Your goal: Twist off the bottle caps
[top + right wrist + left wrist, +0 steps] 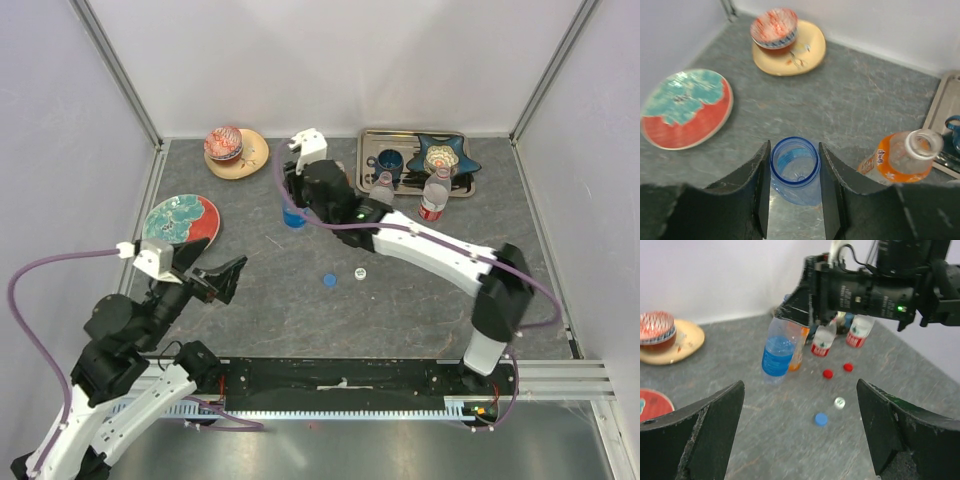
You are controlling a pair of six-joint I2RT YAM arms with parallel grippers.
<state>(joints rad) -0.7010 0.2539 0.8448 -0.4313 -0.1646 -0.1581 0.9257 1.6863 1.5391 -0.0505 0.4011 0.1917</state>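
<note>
Claw on the right [794,152] clamps the blue bottle [790,192]; left claw [800,390] gapes wide, empty.

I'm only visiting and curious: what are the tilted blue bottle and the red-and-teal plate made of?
The blue bottle looks like thin blue-tinted clear plastic; you see through it. The plate seems glazed ceramic, smooth with painted colours, though plastic is possible.
</note>
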